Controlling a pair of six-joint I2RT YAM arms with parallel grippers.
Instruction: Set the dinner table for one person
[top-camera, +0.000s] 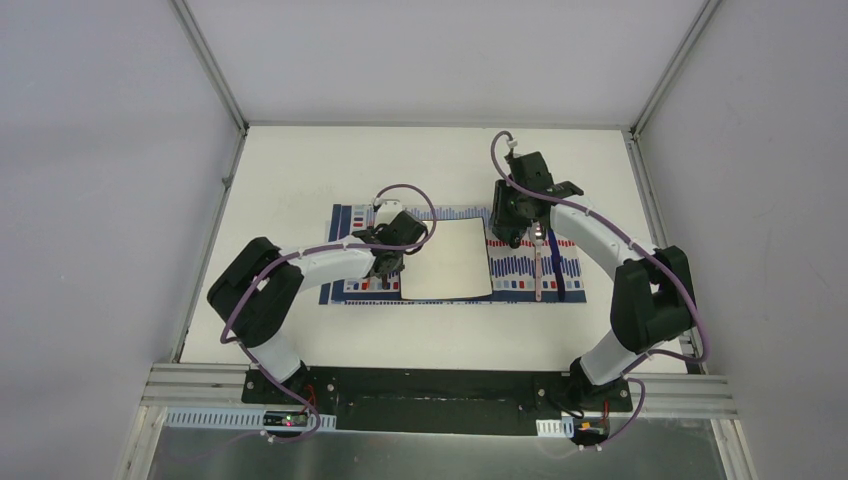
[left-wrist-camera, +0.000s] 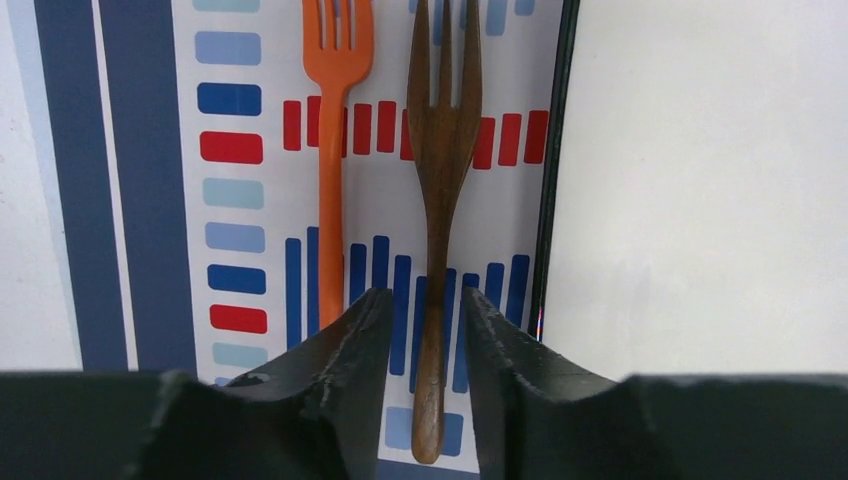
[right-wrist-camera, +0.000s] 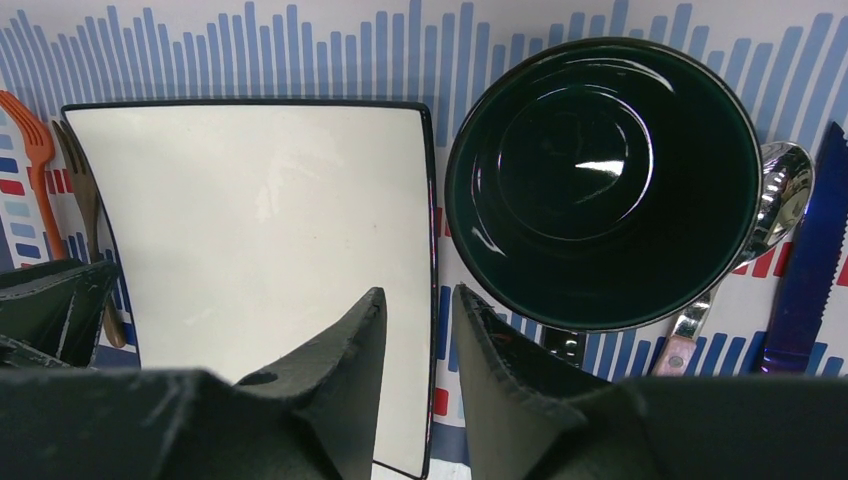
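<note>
On the white dinner table (top-camera: 300, 170) lies a striped placemat (top-camera: 350, 220) with a square white plate (top-camera: 448, 260) in its middle. Left of the plate lie an orange fork (left-wrist-camera: 332, 150) and a wooden fork (left-wrist-camera: 440, 200), side by side. My left gripper (left-wrist-camera: 425, 300) straddles the wooden fork's handle, open, with a gap on each side. My right gripper (right-wrist-camera: 415, 295) hovers over the plate's right edge, slightly open and holding nothing. A dark green mug (right-wrist-camera: 600, 180) stands just right of the plate.
A metal spoon (right-wrist-camera: 780, 195) with a pink-tipped handle and a blue serrated knife (right-wrist-camera: 810, 260) lie right of the mug on the placemat. Aluminium frame rails and white walls bound the table.
</note>
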